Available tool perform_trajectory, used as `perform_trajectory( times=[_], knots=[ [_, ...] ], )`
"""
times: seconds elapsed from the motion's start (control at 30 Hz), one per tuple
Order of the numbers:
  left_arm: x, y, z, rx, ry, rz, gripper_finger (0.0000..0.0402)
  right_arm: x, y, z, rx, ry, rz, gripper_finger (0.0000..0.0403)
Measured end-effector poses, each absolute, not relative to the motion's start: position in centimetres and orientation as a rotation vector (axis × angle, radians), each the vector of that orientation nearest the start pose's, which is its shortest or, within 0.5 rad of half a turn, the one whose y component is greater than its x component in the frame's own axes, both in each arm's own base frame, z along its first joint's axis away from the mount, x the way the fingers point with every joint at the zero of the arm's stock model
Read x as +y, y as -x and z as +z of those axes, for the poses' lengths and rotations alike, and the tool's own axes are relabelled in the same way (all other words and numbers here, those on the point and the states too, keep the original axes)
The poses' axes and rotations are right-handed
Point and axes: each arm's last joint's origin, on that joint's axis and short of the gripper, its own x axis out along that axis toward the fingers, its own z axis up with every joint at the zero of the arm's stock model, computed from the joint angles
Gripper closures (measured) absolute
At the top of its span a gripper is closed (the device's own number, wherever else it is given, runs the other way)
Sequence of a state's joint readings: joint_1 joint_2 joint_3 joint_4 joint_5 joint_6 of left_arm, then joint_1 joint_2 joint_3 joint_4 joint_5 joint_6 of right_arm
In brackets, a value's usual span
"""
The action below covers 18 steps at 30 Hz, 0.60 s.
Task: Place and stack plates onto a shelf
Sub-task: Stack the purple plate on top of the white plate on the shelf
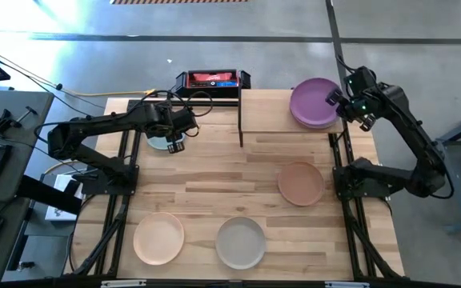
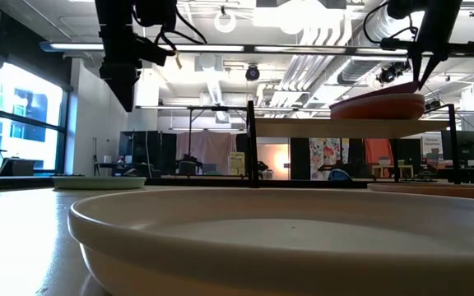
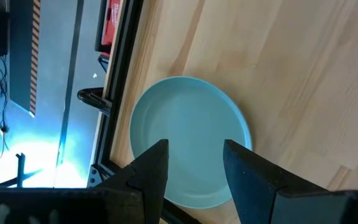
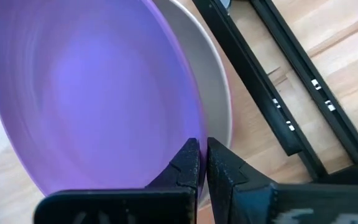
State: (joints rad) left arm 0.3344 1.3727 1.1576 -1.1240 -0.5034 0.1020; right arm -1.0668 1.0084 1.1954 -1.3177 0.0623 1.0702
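Right gripper: the right gripper (image 4: 202, 163) is pinched on the near rim of the round, shallow, matte purple plate (image 4: 86, 87), its two dark fingers nearly touching across the rim; in the high view it sits at the plate's right edge (image 1: 336, 100).
Purple plate: tilted, resting on top of a pale cream plate (image 4: 215, 102) whose rim shows beside it; in the low view the stack looks orange-red.
Stack location: on the raised light-wood shelf with thin black posts (image 1: 270, 120), at its right end, at the far side of the table.
Left gripper: the left gripper (image 3: 194, 163) hangs above the round, shallow, matte teal plate (image 3: 188, 124), fingers spread apart and holding nothing; the low view shows it clear of the table (image 2: 127, 86).
Teal plate: flat on the wooden tabletop (image 1: 214, 172), far left, just beside the black rails at the table's left.
Tan plate: a round tan plate (image 1: 301, 183) lies flat right of centre.
Peach plate: a round peach plate (image 1: 158, 238) lies at the near left.
Pale grey plate: a round pale grey plate (image 1: 240, 242) lies at the near centre, well apart from the peach one.
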Motion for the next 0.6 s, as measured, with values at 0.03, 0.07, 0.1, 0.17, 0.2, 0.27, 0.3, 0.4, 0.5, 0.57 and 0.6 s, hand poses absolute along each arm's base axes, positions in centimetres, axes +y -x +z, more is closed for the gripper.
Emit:
perform_trajectory(
  times=[0.03, 0.07, 0.1, 0.17, 0.2, 0.27, 0.3, 0.4, 0.5, 0.57, 0.6],
  knots=[
    [9.25, -22.36, 27.80, 1.405, -0.197, 0.636, 0.0257, -13.19, -7.07, 34.37, 0.433, -1.422, -1.529, 0.0402],
    [9.25, -22.36, 27.80, 1.405, -0.197, 0.636, 0.0257, -13.19, -7.07, 34.37, 0.439, -1.416, -1.526, 0.0402],
    [9.25, -22.36, 27.80, 1.405, -0.197, 0.636, 0.0257, -13.20, -7.08, 34.38, 0.440, -1.412, -1.523, 0.0402],
    [9.25, -22.36, 27.80, 1.405, -0.197, 0.636, 0.0257, -13.21, -7.08, 34.38, 0.442, -1.409, -1.522, 0.0402],
    [9.25, -22.36, 27.80, 1.405, -0.197, 0.636, 0.0257, -13.21, -7.08, 34.38, 0.442, -1.410, -1.520, 0.0402],
    [9.25, -22.37, 27.79, 1.406, -0.197, 0.636, 0.0257, -13.19, -7.11, 34.38, 0.452, -1.408, -1.505, 0.0402],
    [9.25, -22.37, 27.79, 1.406, -0.197, 0.636, 0.0257, -13.19, -7.12, 34.38, 0.457, -1.405, -1.499, 0.0402],
    [9.25, -22.37, 27.79, 1.406, -0.197, 0.636, 0.0257, -13.18, -7.12, 34.38, 0.463, -1.403, -1.493, 0.0395],
    [9.25, -22.37, 27.79, 1.406, -0.197, 0.636, 0.0257, -13.20, -7.08, 34.38, 0.443, -1.410, -1.521, 0.0378],
    [9.25, -22.37, 27.79, 1.406, -0.197, 0.636, 0.0257, -13.22, -7.07, 34.38, 0.426, -1.425, -1.534, 0.0367],
    [9.25, -22.37, 27.79, 1.406, -0.197, 0.636, 0.0257, -13.22, -7.07, 34.38, 0.426, -1.424, -1.537, 0.0362]
  ],
)
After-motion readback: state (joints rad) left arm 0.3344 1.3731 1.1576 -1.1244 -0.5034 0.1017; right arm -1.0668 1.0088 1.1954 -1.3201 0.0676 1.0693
